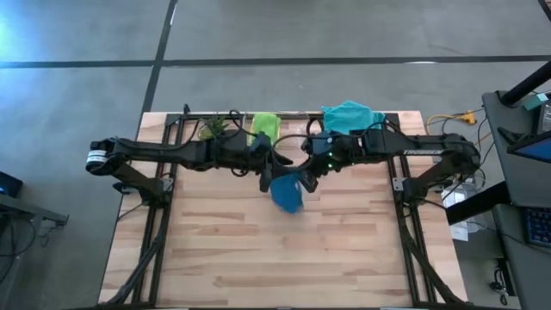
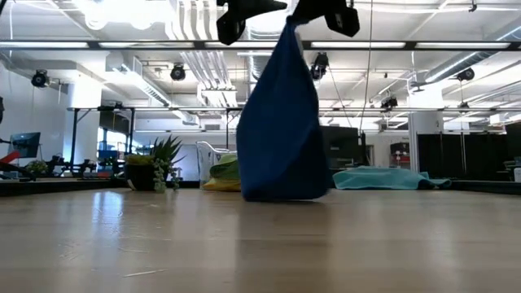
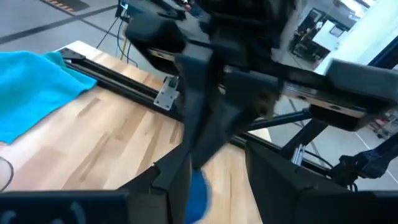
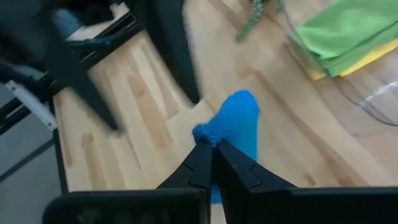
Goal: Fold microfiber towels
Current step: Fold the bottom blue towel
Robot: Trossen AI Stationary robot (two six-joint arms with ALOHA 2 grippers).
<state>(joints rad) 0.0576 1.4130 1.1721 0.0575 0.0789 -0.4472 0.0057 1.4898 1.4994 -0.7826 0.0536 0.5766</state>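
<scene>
The dark blue towel (image 1: 286,193) hangs in a bunch from my right gripper (image 1: 307,177) over the table's middle, and its lower end (image 2: 281,194) reaches the tabletop. My right gripper (image 4: 211,149) is shut on the towel's top. My left gripper (image 1: 269,176) is open close beside it on the left, and a bit of blue (image 3: 198,194) shows between its fingers. The teal towel (image 1: 351,116) lies spread at the far edge. The lime green towel (image 4: 345,34) lies folded on the yellow one (image 4: 368,59) in the clear bin. My right gripper pinches a bunched tip at the towel's top (image 4: 208,134) between its two fingertips, coming from above and slanting down. Several layers are gathered there. The towel hangs slack below the fingers with its bottom on the table. Whether my left gripper touches the towel, I cannot tell.
The clear bin (image 4: 373,106) and a small potted plant (image 1: 215,127) stand at the far edge, left of the teal towel. Dark frame rails (image 1: 159,224) run along both sides of the table. The near half of the wooden tabletop (image 1: 284,258) is bare.
</scene>
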